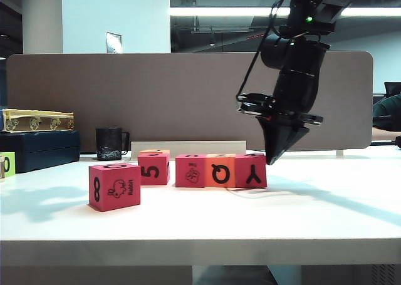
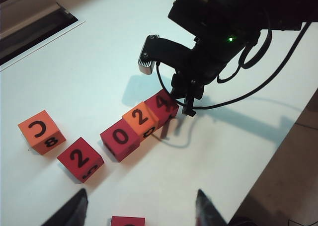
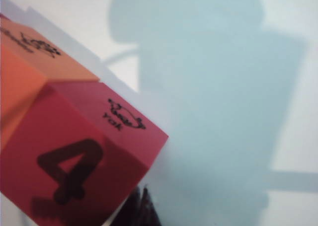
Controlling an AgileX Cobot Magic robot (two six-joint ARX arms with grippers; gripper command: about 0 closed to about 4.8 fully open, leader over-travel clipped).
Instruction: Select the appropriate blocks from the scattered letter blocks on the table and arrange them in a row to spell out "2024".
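On the white table (image 1: 326, 210) three cubes touch in a row: pink with a drawing (image 1: 190, 170), orange Q (image 1: 220, 170), pink Y (image 1: 251, 170). From above their tops read 0 (image 2: 119, 139), 2 (image 2: 140, 118), 4 (image 2: 161, 103). The pink 5 cube (image 1: 154, 167), top 2 (image 2: 80, 159), stands a small gap off the row's 0 end. My right gripper (image 1: 272, 158) (image 3: 141, 202) is shut, empty, tips at the 4 cube's (image 3: 74, 161) outer corner. My left gripper (image 2: 141, 208) hangs open high above the pink rabbit cube (image 1: 114, 186) (image 2: 127, 221).
An orange cube marked 8 (image 2: 41, 131) lies behind the 5 cube. A black mug (image 1: 109, 143), a dark box (image 1: 37, 150) and a lime-green block (image 1: 6, 165) stand at the back left. A grey partition (image 1: 188, 97) closes the rear. The table's edge (image 2: 278, 151) runs near the row.
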